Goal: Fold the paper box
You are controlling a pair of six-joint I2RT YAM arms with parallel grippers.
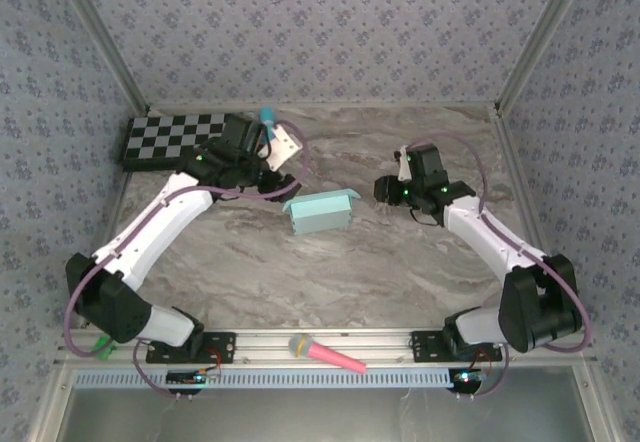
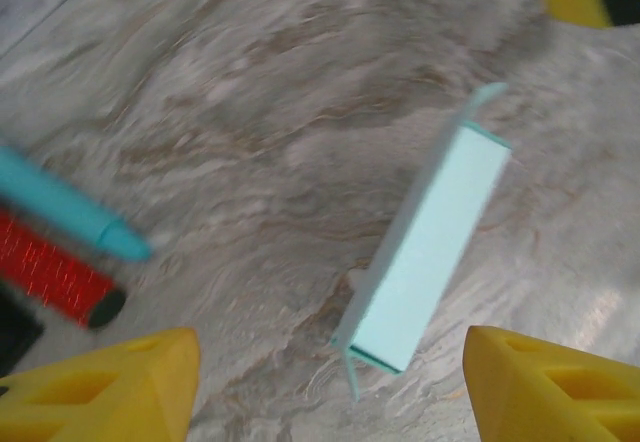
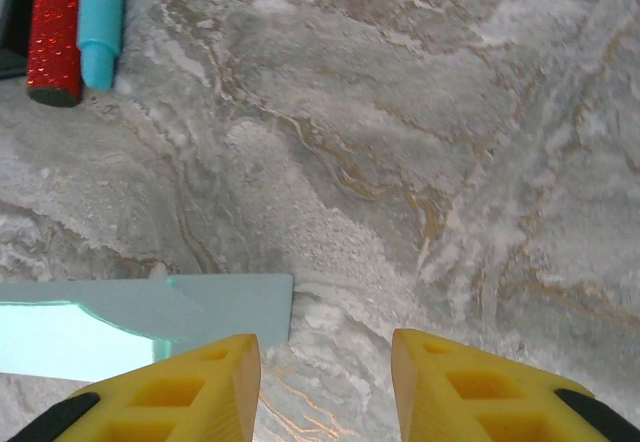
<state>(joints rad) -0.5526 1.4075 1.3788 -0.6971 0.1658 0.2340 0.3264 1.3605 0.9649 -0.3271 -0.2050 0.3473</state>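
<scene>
The paper box (image 1: 320, 211) is a small pale aqua card box lying on the marble table (image 1: 330, 262) between the two arms, with a flap standing out at each end. My left gripper (image 1: 278, 184) hovers just left of it, and in the left wrist view the yellow fingers (image 2: 100, 387) stand wide apart with the box (image 2: 435, 252) ahead of them, untouched. My right gripper (image 1: 384, 191) is a little right of the box. Its fingers (image 3: 480, 392) are open over bare table, and the box's end (image 3: 200, 307) lies beside the left finger.
A checkerboard (image 1: 175, 140) lies at the back left. A turquoise marker (image 1: 268, 120) sits beside it, next to a red glittery stick (image 3: 52, 27). A pink toy microphone (image 1: 328, 353) rests on the front rail. Patterned walls close in the table.
</scene>
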